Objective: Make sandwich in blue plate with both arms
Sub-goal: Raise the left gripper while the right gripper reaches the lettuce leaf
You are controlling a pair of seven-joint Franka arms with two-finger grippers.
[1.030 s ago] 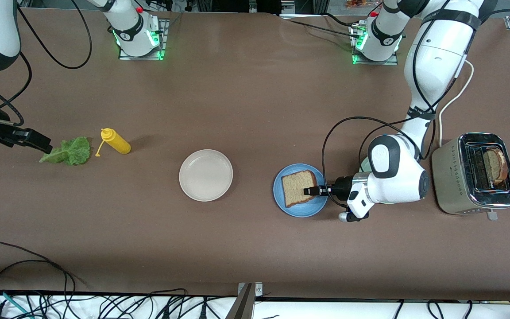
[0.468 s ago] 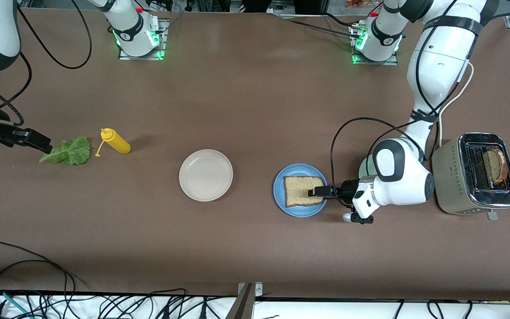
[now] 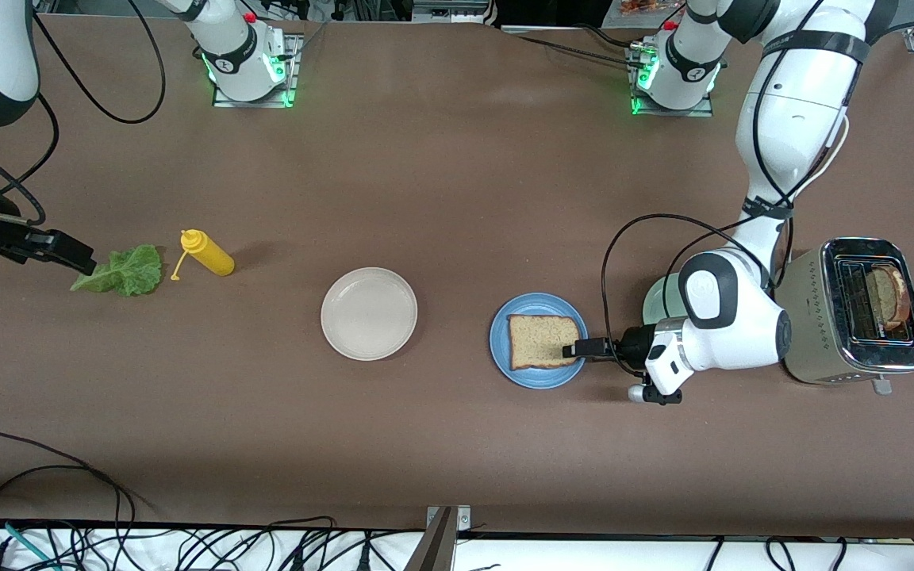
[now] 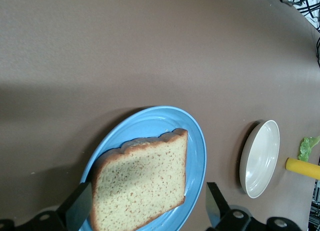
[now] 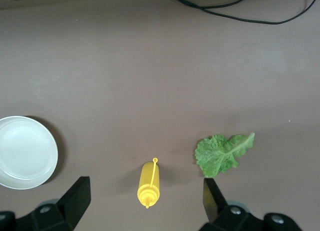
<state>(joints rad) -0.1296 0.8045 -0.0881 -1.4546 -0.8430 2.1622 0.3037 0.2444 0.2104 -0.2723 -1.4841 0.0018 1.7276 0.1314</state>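
Brown matte tabletop (image 3: pixel 457 182), cables along the edge nearest the front camera, green-lit arm bases along the top. Blue plate (image 3: pixel 538 377) sits toward the left arm's end with one bread slice (image 3: pixel 540 339) flat on it. Mint-green plate (image 3: pixel 658 301) is partly hidden by the left arm, beside a steel toaster (image 3: pixel 850 311) with a second bread slice (image 3: pixel 891 297) in one slot. White plate (image 3: pixel 369 313) is mid-table. Mustard bottle (image 3: pixel 207 253) lies on its side next to a lettuce leaf (image 3: pixel 125 271) toward the right arm's end.

Left arm is bent low, forearm level; left gripper (image 3: pixel 576 349) is at the plate's rim by the slice's corner, jaws wide apart either side of the slice in the wrist view (image 4: pixel 145 208), holding nothing.

Right gripper (image 3: pixel 76 262) is high above the table, fingers spread wide, empty.

No readable writing or labels
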